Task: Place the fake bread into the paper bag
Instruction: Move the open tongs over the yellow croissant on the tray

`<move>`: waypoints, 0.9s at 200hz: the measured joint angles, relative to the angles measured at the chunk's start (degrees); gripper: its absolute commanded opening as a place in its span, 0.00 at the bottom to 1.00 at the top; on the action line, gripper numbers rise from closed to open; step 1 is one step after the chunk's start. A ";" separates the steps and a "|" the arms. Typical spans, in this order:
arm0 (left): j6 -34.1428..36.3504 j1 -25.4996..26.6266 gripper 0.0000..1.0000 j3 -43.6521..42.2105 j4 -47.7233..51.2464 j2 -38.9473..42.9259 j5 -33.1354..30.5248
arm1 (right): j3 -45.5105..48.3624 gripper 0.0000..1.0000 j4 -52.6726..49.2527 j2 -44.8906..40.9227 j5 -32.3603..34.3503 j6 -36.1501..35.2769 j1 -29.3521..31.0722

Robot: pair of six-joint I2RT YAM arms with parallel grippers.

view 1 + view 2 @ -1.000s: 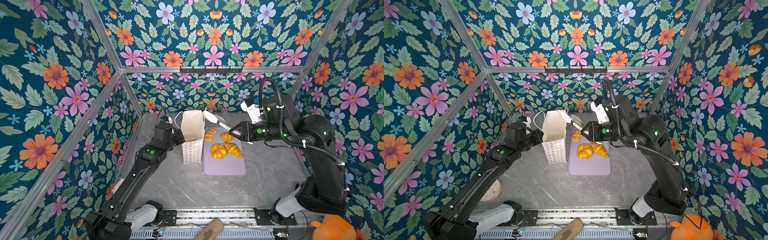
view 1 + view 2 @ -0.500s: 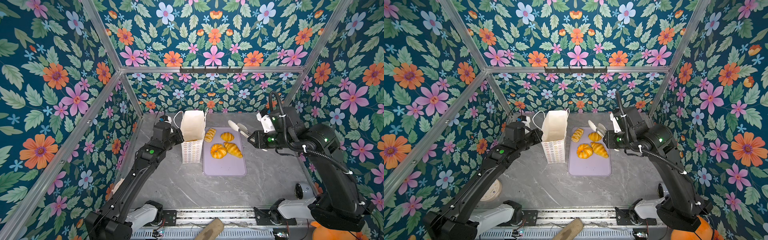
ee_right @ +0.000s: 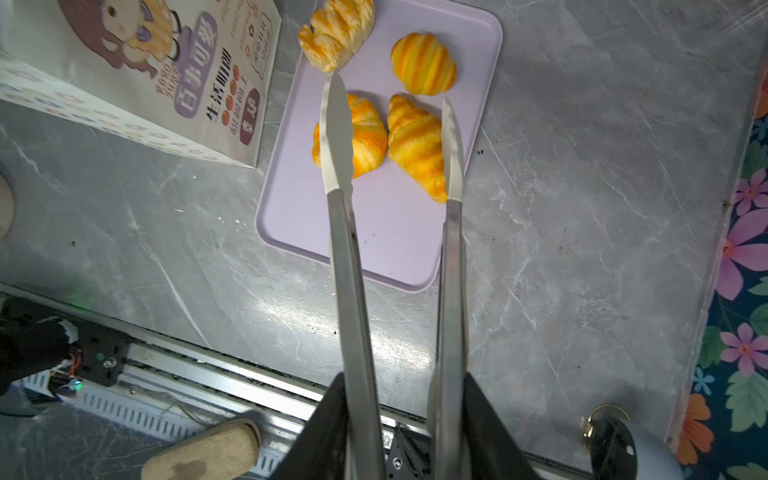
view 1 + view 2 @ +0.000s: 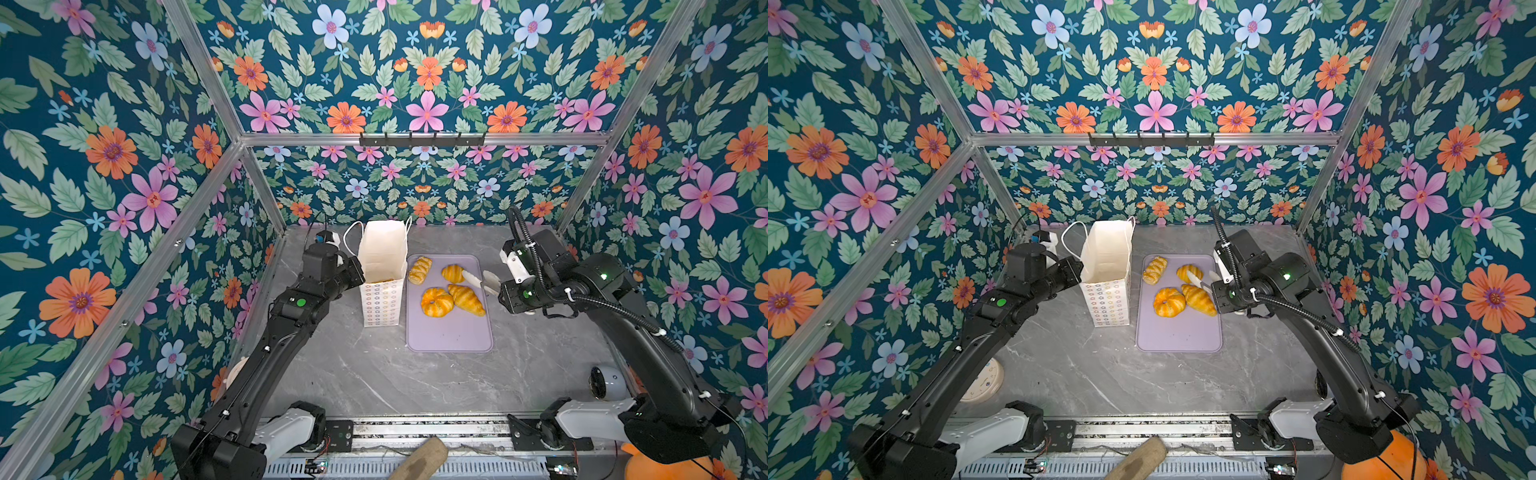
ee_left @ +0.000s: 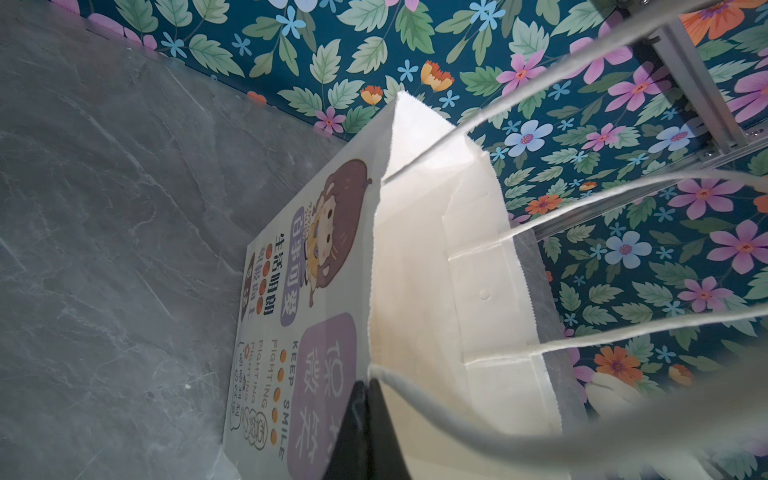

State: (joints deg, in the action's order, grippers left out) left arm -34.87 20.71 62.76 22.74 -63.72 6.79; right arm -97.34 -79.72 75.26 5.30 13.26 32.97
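The paper bag [image 4: 382, 266] [image 4: 1106, 266] stands upright and open at the back, left of a lilac tray [image 4: 449, 336]. My left gripper [image 5: 368, 384] is shut on the paper bag's [image 5: 436, 270] rim. On the tray lie several pieces of fake bread: a braided piece [image 4: 419, 269], a small ribbed roll [image 4: 452, 273], a round bun [image 4: 436, 302] and a croissant [image 4: 467, 299]. My right gripper [image 3: 405, 382] [image 4: 500, 291] holds metal tongs [image 3: 345, 249]. The tongs' arms stand apart, with the croissant [image 3: 415, 145] between their tips and nothing gripped.
A round clock [image 4: 984, 378] lies by the left arm's base. A grey-white rounded object [image 4: 606, 382] sits at the front right, an orange plush toy [image 4: 665, 465] beyond the rail, and a tan cylinder [image 4: 419, 459] on the front rail. Flowered walls enclose the table.
My right arm drew the tongs back from above the bag's mouth, swung right, and now holds them low over the tray's croissant. The left arm and bag have not moved.
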 measured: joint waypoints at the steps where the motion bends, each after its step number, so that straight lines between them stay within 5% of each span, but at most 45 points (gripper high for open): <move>1: 0.00 -0.02 0.00 -0.02 0.00 0.00 0.04 | 0.07 0.41 0.00 0.07 0.02 -0.04 0.00; 180: 0.33 -1.20 0.00 -2.19 -2.69 -0.09 3.21 | 6.12 0.44 6.10 13.33 4.04 -15.96 -2.82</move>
State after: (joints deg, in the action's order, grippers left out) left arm -34.54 19.51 60.58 20.05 -63.81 10.00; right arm -91.22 -73.63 88.60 9.34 -2.70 30.15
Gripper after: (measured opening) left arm 0.049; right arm 0.444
